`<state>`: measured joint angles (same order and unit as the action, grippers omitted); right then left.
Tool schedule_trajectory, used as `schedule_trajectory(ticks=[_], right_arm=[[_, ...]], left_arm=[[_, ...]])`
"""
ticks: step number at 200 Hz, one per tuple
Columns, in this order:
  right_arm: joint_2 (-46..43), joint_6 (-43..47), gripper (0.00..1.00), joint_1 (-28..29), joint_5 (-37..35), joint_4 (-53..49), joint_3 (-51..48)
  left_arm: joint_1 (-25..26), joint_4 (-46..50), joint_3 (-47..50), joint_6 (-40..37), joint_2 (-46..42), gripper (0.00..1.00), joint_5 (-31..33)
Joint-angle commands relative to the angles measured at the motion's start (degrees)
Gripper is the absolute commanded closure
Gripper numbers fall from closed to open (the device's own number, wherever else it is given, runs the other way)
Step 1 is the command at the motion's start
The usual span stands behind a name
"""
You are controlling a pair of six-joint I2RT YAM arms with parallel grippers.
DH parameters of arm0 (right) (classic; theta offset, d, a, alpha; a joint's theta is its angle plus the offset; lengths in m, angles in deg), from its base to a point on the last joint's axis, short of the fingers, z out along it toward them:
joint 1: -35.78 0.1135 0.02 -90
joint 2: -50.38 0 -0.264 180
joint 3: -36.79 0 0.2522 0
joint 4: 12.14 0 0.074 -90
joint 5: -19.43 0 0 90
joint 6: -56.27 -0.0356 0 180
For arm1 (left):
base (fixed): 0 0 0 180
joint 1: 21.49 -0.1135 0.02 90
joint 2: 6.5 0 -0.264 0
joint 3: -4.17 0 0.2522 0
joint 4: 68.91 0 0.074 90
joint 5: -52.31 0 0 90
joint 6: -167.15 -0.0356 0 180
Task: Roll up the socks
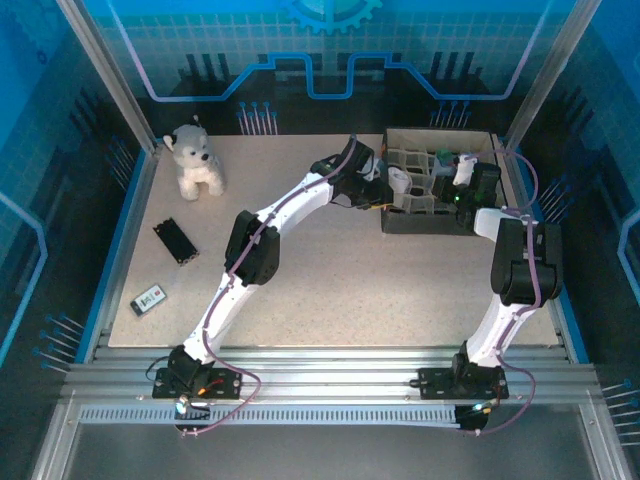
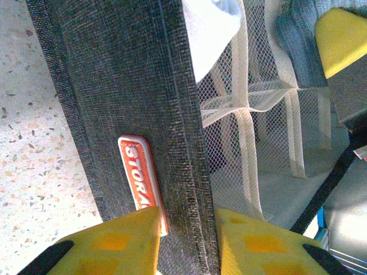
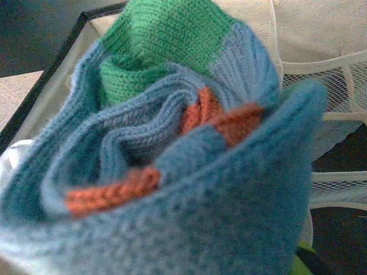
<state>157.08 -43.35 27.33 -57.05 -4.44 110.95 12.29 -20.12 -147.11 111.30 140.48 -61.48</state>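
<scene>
My left gripper [image 2: 186,243] is shut on the left wall of the dark grey fabric storage box [image 2: 132,91]. One yellow finger [image 2: 114,243] sits outside by the orange label, the other inside against the mesh dividers. In the top view that gripper [image 1: 372,180] is at the box's left side. The rolled teal-green sock [image 3: 172,172], with grey-blue bands and an orange cuff, is bunched right at my right gripper [image 1: 458,185], which is shut on it over the box. The sock hides the fingers. The white sock [image 1: 399,181] lies in a mesh compartment [image 2: 209,26].
The storage box [image 1: 420,222] stands at the back right of the table. A white-grey plush dog [image 1: 195,160] sits at the back left. A black flat object [image 1: 175,241] and a small white device [image 1: 150,299] lie near the left edge.
</scene>
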Motion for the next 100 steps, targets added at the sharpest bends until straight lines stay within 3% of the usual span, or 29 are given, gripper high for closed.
schedule_trajectory(ticks=[1,100], right_arm=[[-3.17,0.71,1.00,-1.00,0.36,0.15,1.65],[-2.47,2.67,1.00,-1.46,0.19,-3.48,2.97]], left_arm=[[0.06,1.05,1.36,0.48,1.29,0.70,0.69],[0.05,0.67,1.37,0.84,1.02,0.71,0.32]])
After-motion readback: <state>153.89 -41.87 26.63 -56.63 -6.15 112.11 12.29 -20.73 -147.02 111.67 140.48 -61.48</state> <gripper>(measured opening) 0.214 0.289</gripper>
